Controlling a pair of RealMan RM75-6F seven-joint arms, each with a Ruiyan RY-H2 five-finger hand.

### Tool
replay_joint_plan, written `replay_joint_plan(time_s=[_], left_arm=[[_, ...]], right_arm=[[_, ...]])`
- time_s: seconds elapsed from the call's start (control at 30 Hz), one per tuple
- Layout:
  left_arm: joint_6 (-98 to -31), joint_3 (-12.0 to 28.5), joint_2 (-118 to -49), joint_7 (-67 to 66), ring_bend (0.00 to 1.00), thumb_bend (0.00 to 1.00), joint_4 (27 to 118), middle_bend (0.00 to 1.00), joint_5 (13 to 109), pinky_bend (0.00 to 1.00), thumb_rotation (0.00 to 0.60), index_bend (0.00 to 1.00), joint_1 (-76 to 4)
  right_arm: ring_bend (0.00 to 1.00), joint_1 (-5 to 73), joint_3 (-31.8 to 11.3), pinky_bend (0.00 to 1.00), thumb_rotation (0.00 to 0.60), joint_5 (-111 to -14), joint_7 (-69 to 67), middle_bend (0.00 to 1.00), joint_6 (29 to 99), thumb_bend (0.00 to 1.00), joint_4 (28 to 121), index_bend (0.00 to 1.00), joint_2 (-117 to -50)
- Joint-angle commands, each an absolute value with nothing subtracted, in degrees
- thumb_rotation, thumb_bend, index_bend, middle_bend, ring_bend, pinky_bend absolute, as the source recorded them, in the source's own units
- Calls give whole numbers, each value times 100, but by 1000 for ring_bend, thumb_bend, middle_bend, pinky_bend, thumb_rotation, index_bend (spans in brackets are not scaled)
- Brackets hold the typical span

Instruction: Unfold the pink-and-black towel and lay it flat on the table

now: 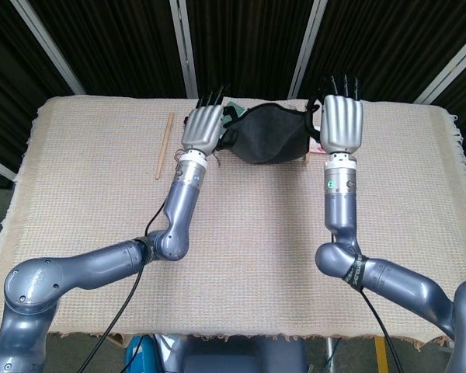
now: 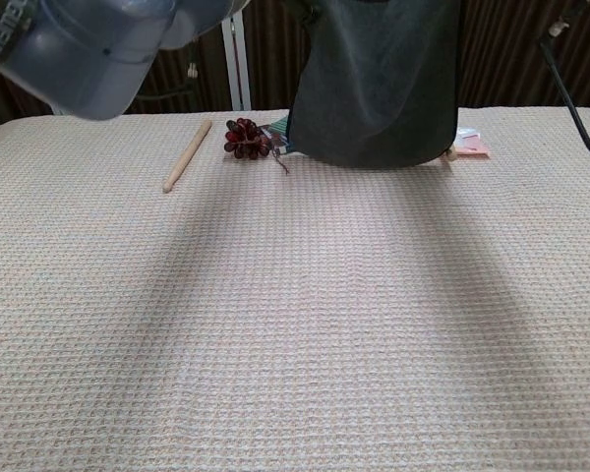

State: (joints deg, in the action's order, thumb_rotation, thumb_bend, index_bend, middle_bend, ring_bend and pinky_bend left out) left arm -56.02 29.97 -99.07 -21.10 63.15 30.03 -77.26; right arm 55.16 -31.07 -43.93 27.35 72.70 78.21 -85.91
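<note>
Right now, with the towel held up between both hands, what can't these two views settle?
- Towel pink side: unseen in either view.
- Fingertip grips: head view, left hand and right hand show backs only.
- Green item: chest view, mostly behind towel.
- Pink packet: too small.

Head cam set high, angled down over both arms onto the table (image 1: 78, 194). Chest cam set low, near tabletop, faced fwd. Towel (image 1: 268, 140) betw. hands is shared.
</note>
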Motion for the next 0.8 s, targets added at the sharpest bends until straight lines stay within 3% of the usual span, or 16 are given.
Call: replay_joint_plan(time_s=[0.03,0.23,0.8], left_arm=[[-5869,2619,-9825,-2069,0,484,7061,17,3143,0,600,572,-7178],[-6304,1985,-9591,-2087,0,483,8206,19,3417,0,600,572,-6394],[-6689,1328,-9341,-1960,0,484,9375,19,3989,0,600,572,-5369]], right_arm=[[87,5142,-2766,0,600,-4513,2747,213,7496,514,8337,592,-8491],[87,4611,-2178,0,600,-4688,2922,213,7876,514,9239,592,-8472],[86,3884,-1478,0,600,-5188,3054,213,8292,514,10033,592,-8482]])
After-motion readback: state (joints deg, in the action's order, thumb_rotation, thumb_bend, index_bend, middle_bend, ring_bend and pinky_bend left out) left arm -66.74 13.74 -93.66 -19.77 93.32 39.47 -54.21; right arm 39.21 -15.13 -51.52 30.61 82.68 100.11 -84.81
